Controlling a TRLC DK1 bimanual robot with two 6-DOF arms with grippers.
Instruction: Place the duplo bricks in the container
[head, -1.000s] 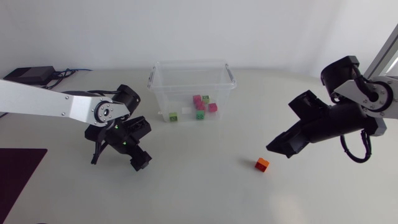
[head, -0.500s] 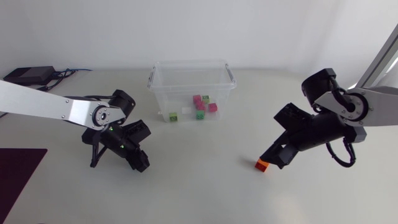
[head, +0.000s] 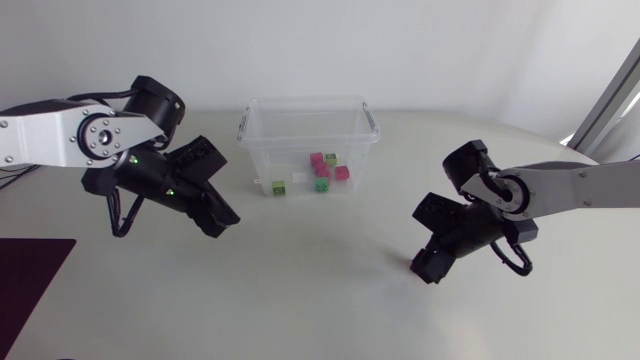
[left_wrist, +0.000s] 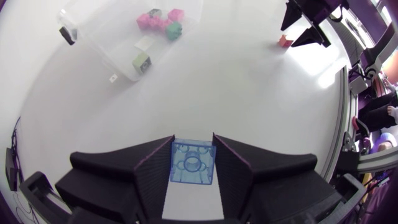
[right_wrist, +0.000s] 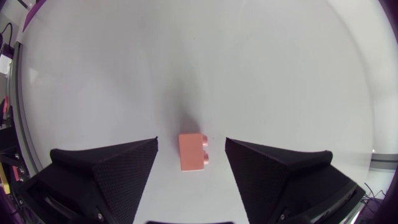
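A clear plastic container (head: 305, 103) stands at the back middle of the table and holds several pink and green bricks (head: 322, 170). My left gripper (head: 218, 215) hangs above the table to the left of it, shut on a translucent blue brick (left_wrist: 193, 163) that both fingers press from either side. Ahead of that gripper in the left wrist view lie the container (left_wrist: 93, 37) and the orange brick (left_wrist: 285, 42). My right gripper (head: 428, 265) is down at the table on the right, open, with the orange brick (right_wrist: 193, 151) between its fingers and gaps on both sides. The head view hides that brick.
A dark mat (head: 30, 275) covers the table's front left corner. A black box with cables (head: 45, 120) sits at the back left. Bare white table lies between the two arms and in front of the container.
My left gripper closed on the blue brick and rose back and leftward with it. My right gripper dropped over the orange brick and its fingers drew closer together.
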